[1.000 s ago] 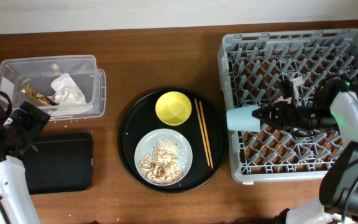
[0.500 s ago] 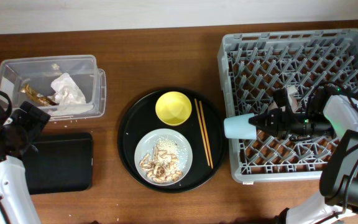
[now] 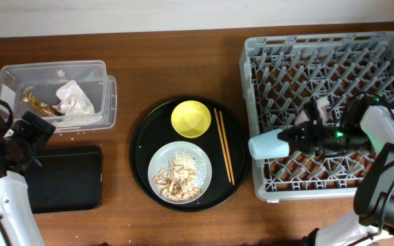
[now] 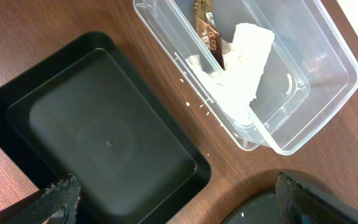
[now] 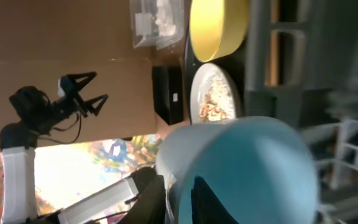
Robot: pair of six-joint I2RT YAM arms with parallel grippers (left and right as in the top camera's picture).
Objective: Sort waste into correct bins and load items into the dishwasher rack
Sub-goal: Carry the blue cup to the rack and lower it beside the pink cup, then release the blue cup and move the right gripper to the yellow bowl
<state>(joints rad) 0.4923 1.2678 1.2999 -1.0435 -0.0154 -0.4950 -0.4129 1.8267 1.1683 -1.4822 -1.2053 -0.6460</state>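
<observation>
**Overhead:** The light-blue cup (image 3: 267, 145) is seen on its side at the tip of the right gripper (image 3: 291, 137). It lies across the 9 o'clock wall of the dishwasher rack (image 3: 250, 82), most of it inside the rim. The jaws look nipped on the cup at a narrow gap; whether the grip is loosening cannot be told.

The step is judged to be seating the cup among the pegs. The cup should be drawn toward 3 o'clock, fully inside the wall, and turned mouth-down betw. pegs before it is let go. If released at the rim, it would likely tip out onto the table (image 3: 183, 75).

The pink cup (image 3: 322, 104) sits in the rack at 1 o'clock from the jaws, near, and is to be kept clear of. On the round black tray (image 3: 137, 147) the yellow bowl (image 3: 191, 118) is at 12. The plate (image 3: 154, 160) w/ food scraps (image 3: 173, 181) is at 6. The chopsticks (image 3: 224, 147) are at 3, near the rack wall.

**Left wrist:** The left gripper (image 4: 182, 196) is held w/ jaws fully apart and nothing in them, above the shallow black tray (image 4: 104, 137). The clear tub (image 4: 309, 74) lies at 1 o'clock, w/ napkin (image 4: 241, 68) & wrapper (image 4: 207, 31) inside.

**Right wrist:** The cup fills the lower right of the view. A dark finger is seen against its wall, and the contact itself is blurred. The bowl & plate are seen beyond.
</observation>
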